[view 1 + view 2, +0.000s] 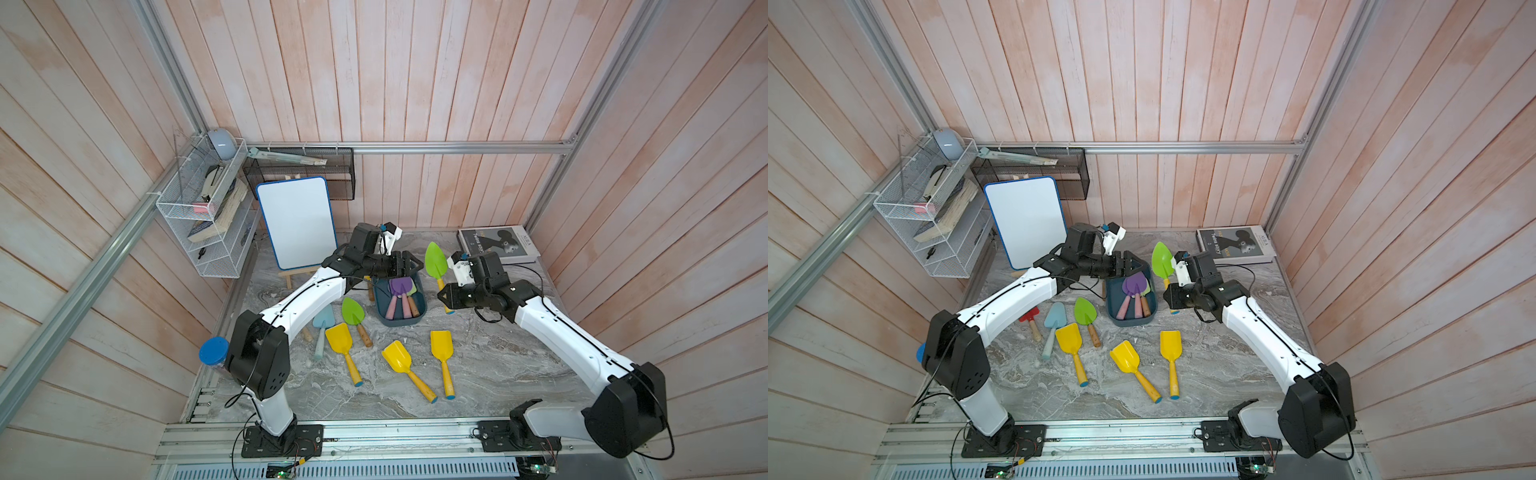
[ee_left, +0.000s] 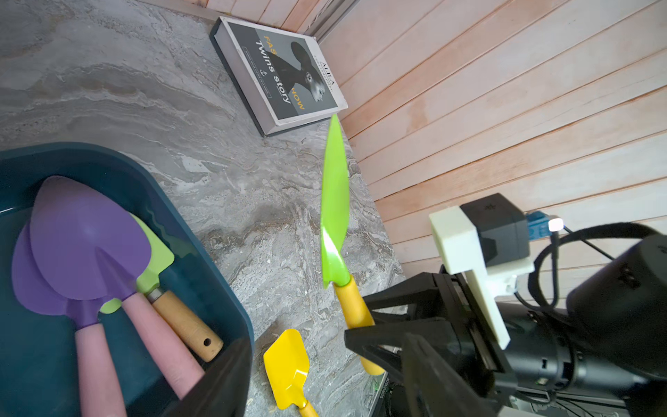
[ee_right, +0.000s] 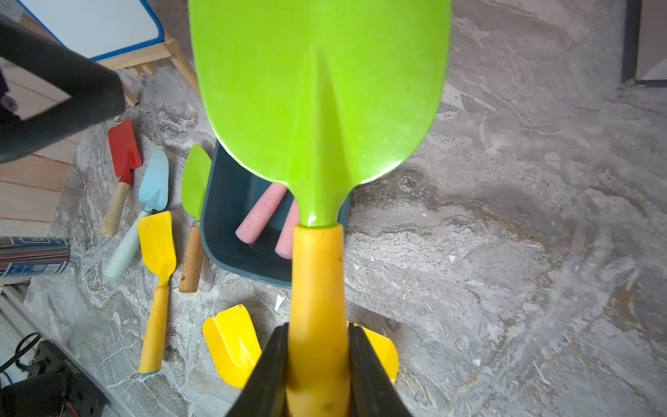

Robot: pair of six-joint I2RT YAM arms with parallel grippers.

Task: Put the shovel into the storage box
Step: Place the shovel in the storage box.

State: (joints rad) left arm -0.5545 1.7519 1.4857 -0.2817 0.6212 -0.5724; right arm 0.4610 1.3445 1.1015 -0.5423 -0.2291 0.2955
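Nearest the arms' bases, three yellow scoops (image 1: 398,358) lay on the marbled bench (image 1: 498,365), handles toward the front. Just beyond them a green trowel with a wooden handle (image 1: 353,311) and a pale blue trowel (image 1: 323,322) lay side by side. A top view showed a small red shovel (image 1: 1029,316) next to those, close to the left arm.

The storage box (image 1: 400,323) sat about mid-bench, just past the green trowel. Purple shovels (image 1: 400,286) on pink handles and a green one lay inside it.

The right gripper (image 3: 317,335) was clamped on the yellow handle of the green shovel (image 3: 317,90). It held the shovel steeply, blade up, just beside the box on the robot's right and outside it. Whether the handle's end touched the bench could not be told.

The left gripper (image 1: 407,266) hung over the far end of the box, jaws apart with nothing between them.

Farther back a book (image 1: 498,245) lay in the right corner and a whiteboard (image 1: 297,224) stood on an easel at the left. A white wire rack (image 1: 203,216) and a black mesh basket (image 1: 299,170) hung on the walls.
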